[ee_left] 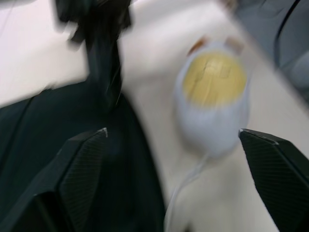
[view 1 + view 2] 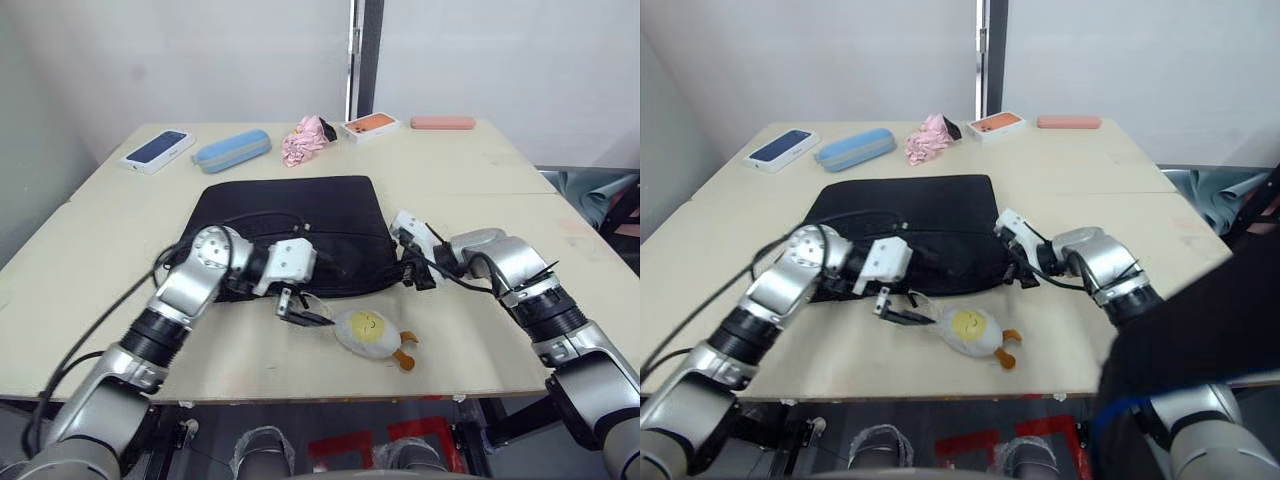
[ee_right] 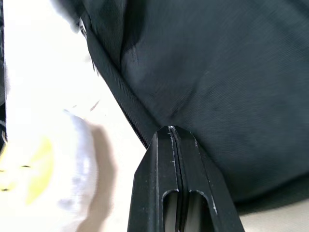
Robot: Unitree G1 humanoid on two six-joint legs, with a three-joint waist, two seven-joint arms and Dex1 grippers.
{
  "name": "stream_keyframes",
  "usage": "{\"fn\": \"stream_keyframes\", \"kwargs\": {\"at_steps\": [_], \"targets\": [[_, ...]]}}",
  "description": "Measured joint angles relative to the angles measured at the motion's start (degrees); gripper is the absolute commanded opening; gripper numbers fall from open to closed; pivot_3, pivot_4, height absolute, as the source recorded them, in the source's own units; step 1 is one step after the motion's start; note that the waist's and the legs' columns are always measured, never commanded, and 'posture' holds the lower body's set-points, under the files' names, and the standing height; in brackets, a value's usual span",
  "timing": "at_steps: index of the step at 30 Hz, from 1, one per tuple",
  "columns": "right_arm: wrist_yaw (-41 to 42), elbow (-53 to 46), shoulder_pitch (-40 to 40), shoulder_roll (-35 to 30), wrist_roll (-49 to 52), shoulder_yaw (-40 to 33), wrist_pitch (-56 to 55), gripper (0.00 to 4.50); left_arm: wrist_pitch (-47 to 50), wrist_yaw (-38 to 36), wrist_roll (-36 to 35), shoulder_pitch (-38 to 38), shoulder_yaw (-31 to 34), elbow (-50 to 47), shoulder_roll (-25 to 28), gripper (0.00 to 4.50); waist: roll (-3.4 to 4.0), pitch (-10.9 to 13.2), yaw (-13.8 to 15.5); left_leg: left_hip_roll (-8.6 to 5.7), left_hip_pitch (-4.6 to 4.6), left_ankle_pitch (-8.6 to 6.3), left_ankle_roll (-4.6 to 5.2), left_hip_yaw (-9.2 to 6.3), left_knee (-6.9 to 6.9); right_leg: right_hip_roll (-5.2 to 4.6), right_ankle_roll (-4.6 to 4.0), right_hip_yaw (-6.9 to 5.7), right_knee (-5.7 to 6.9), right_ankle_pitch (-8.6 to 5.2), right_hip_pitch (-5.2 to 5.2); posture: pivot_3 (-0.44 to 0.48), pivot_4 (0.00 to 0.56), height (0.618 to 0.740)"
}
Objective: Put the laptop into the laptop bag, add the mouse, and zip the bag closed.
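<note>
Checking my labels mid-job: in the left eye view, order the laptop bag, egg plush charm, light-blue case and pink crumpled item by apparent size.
1. laptop bag
2. light-blue case
3. egg plush charm, though it sits nearer the camera, so unsure against the case
4. pink crumpled item

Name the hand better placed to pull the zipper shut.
Right, probably: the right hand is shut with its tips at the zipper line on the laptop bag. The left hand is open by the plush charm.
</note>
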Motion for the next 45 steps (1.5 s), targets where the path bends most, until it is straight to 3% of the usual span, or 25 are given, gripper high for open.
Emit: {"fn": "stream_keyframes", "kwargs": {"at_steps": [3, 7, 10, 15, 20, 28, 30, 36, 43, 45], "targets": [[-0.1, -1.6, 1.2, -2.7, 1.5, -2.8, 0.5, 0.00, 0.9, 0.4, -0.7, 0.1, 3.5, 0.3, 3.1, 4.47, 0.01, 0.0, 0.2, -0.01, -0.02, 0.00, 0.00, 0.02, -0.11, 0.00, 0.00, -0.03, -0.18, 0.00, 0.02, 0.000, 0.150, 0.740], [1.4, -9.4, 5.9, -7.8, 7.3, -10.3, 0.9, 0.00, 11.4, 0.0, -12.9, 0.6, 11.5, -3.4, 3.9, 4.47, 0.04, 0.1, 0.6, -0.01, -0.17, 0.00, 0.00, 0.07, -0.25, 0.03, 0.00, -0.03, -0.31, 0.00, -0.15, 0.000, 0.150, 0.740], [3.9, -17.0, 9.9, -12.8, 13.6, -19.3, 1.3, 0.00, 13.5, -0.6, -17.6, 1.6, 16.6, -6.0, 6.0, 4.47, 0.06, 0.1, 0.7, 0.01, -0.12, -0.01, 0.01, 0.08, -0.36, 0.05, -0.02, -0.05, -0.34, -0.02, -0.13, 0.000, 0.150, 0.740], [4.9, -28.1, 18.8, -20.9, 23.0, -31.7, 6.5, 0.00, 18.1, -0.4, -19.8, 2.4, 18.2, -5.9, 7.8, 4.47, 0.17, 0.1, 0.9, 0.01, 0.01, -0.01, 0.00, 0.14, -0.32, 0.03, -0.02, 0.04, -0.30, -0.03, -0.05, 0.000, 0.150, 0.740], [3.0, -37.3, 25.7, -25.8, 32.3, -47.3, 13.3, 0.00, 18.8, -1.8, -19.9, 2.0, 18.5, -1.8, 8.1, 2.98, 0.17, 0.1, 0.9, 0.01, 0.08, -0.01, 0.00, 0.20, -0.30, 0.04, 0.01, 0.15, -0.32, -0.03, -0.02, 0.000, 0.150, 0.740], [-4.8, -47.8, 33.6, -26.1, 48.1, -59.5, 19.3, 0.00, 10.9, -9.9, -16.8, -2.6, 14.2, 11.3, 4.8, 0.16, 0.17, 0.1, 1.3, 0.00, 0.09, -0.01, 0.01, 0.27, -0.29, 0.03, 0.03, 0.21, -0.33, -0.04, -0.04, 0.000, 0.150, 0.740], [-8.0, -49.3, 35.1, -26.1, 51.7, -60.1, 19.4, 0.00, 7.4, -11.5, -15.9, -4.6, 12.6, 16.6, 3.3, 0.07, 0.17, 0.1, 1.5, -0.02, 0.08, -0.01, 0.01, 0.28, -0.29, 0.02, 0.04, 0.22, -0.33, -0.03, -0.05, 0.000, 0.150, 0.740], [-20.6, -49.4, 36.4, -26.5, 62.4, -56.5, 18.4, 1.84, 1.9, -11.9, -15.2, -9.6, 5.5, 28.0, 2.7, 0.00, 0.17, 0.1, 1.8, -0.03, 0.07, -0.01, 0.00, 0.28, -0.30, 0.01, 0.09, 0.23, -0.32, -0.03, -0.06, 0.000, 0.150, 0.740], [-33.0, -50.0, 28.8, -27.4, 65.3, -37.5, 13.9, 4.24, -14.3, -12.0, -6.5, -14.2, 0.5, 46.2, -0.8, 0.00, 0.16, 0.1, 1.8, -0.05, 0.01, 0.00, -0.01, 0.22, -0.29, -0.01, 0.30, 0.19, -0.38, 0.01, -0.03, 0.000, 0.150, 0.740], [-34.4, -48.7, 23.4, -26.7, 61.4, -29.4, 13.8, 4.44, -17.2, -12.1, -5.1, -15.9, 0.9, 50.0, -1.8, 0.00, 0.15, 0.1, 1.8, -0.06, 0.10, 0.00, -0.02, 0.20, -0.28, -0.01, 0.30, 0.18, -0.33, 0.02, 0.07, 0.000, 0.150, 0.740]]}}
